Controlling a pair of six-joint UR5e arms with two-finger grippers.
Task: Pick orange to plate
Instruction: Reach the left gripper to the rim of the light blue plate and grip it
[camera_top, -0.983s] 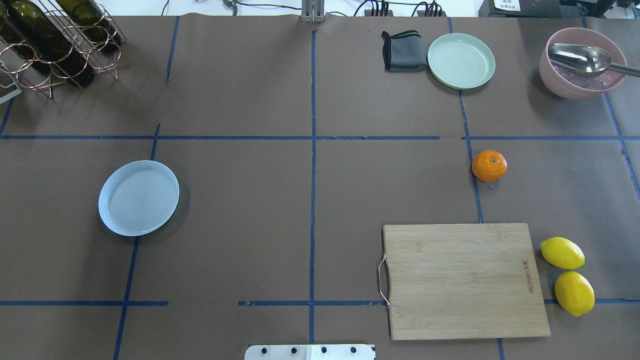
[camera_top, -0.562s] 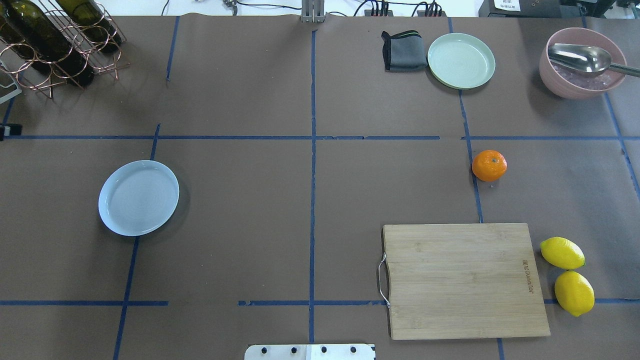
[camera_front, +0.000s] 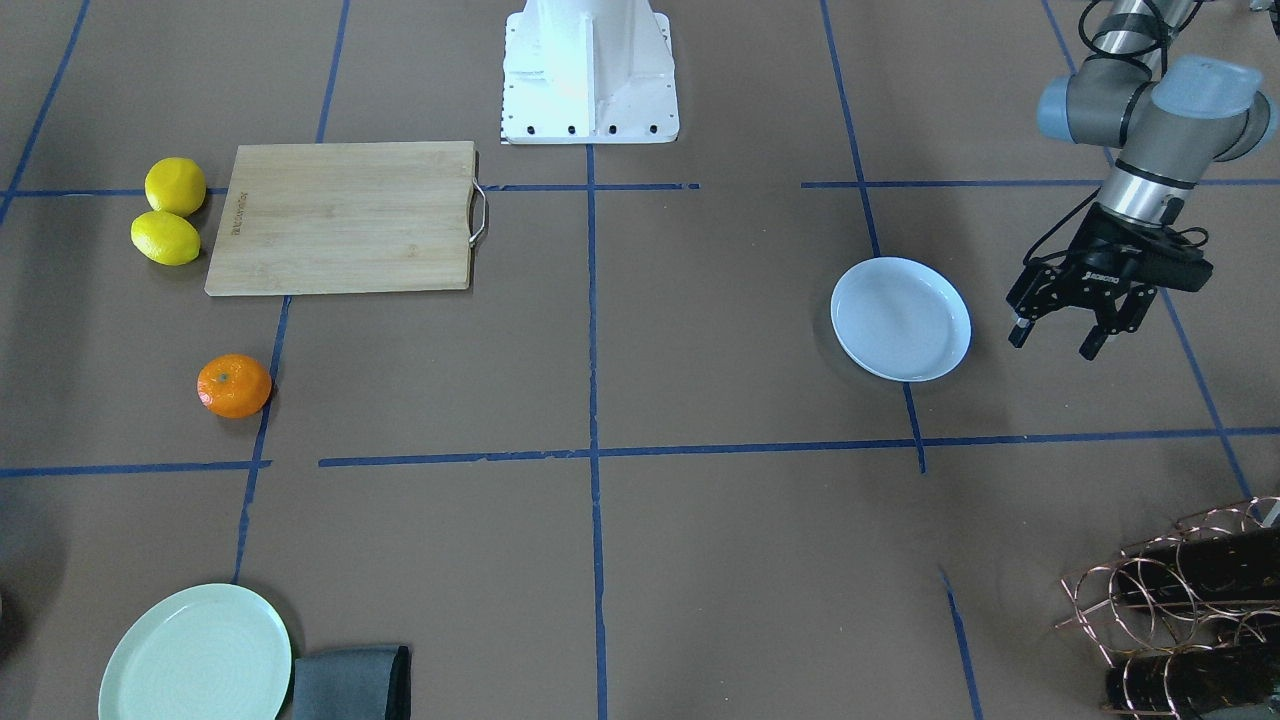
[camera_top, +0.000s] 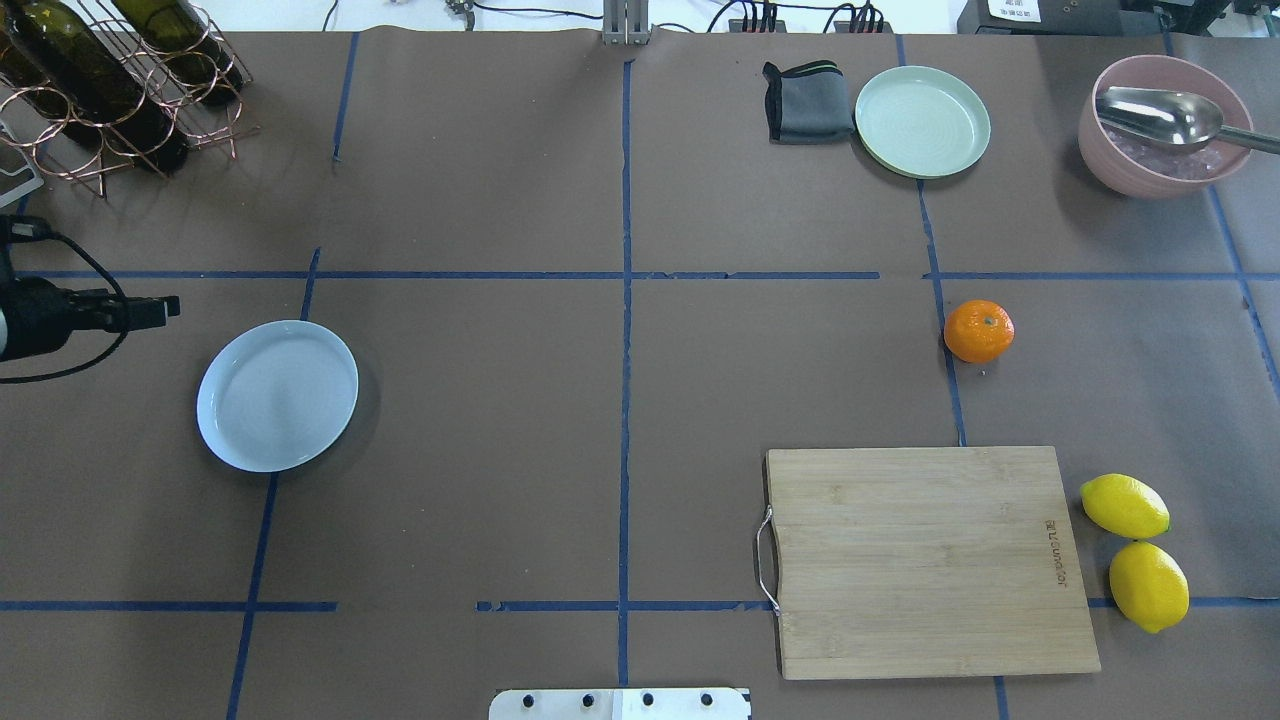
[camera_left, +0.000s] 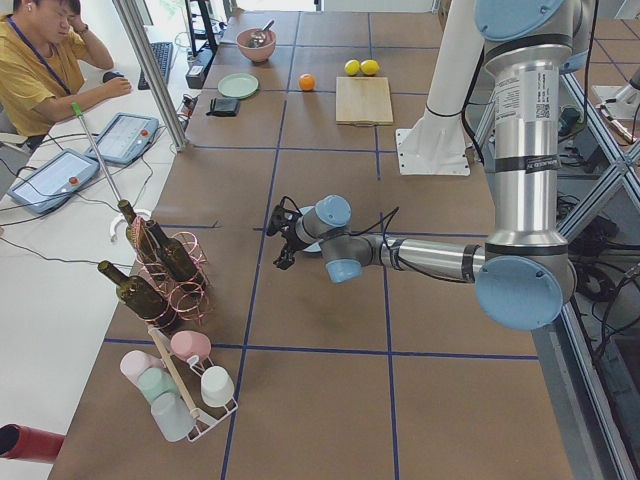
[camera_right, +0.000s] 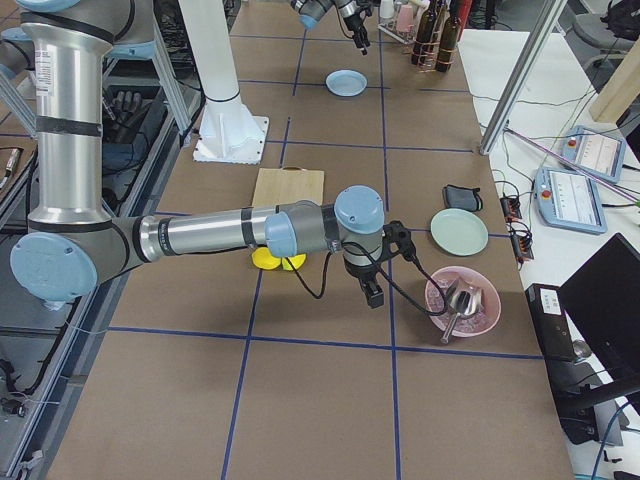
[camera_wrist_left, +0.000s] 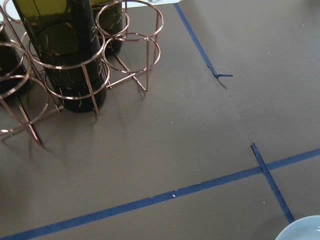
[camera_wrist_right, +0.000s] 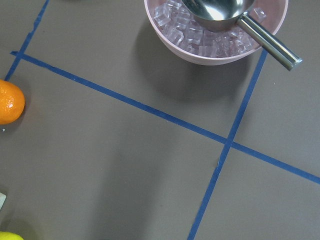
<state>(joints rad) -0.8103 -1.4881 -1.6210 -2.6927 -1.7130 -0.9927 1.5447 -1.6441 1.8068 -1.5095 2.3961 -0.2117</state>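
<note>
Shows the orange (camera_top: 978, 331) resting on the brown table (camera_top: 480, 400), on a blue tape line (camera_top: 950, 390), at about 12 o'clock from the cutting board (camera_top: 930, 560) in the overhead view. Puts the plate (camera_top: 277, 395) well apart from it, far across the table at roughly 9 o'clock.

Catches the left gripper (camera_front: 1053, 343) near that plate, at about 10 o'clock of it from overhead, raised above the table with fingers spread wide.

Places the right gripper (camera_right: 372, 293) over the table near the pink bowl (camera_top: 1110, 165), pointing down, with fingers spread wide.

Frames, through the right wrist camera, the orange at the 9 o'clock edge and, at 12 o'clock, the bowl filled with ice (camera_wrist_right: 195, 37) and a metal scoop (camera_top: 1165, 115).

Sets two lemons (camera_top: 1125, 506), touching each other, just beside the board at its 3 o'clock side.

Rounds out the far edge with a green plate (camera_top: 922, 121) at about 1 o'clock, a folded grey cloth (camera_top: 805, 102) just beside it at its 9 o'clock, and, in the 10 o'clock corner, a copper rack (camera_top: 205, 110) of wine bottles (camera_top: 75, 75).
</note>
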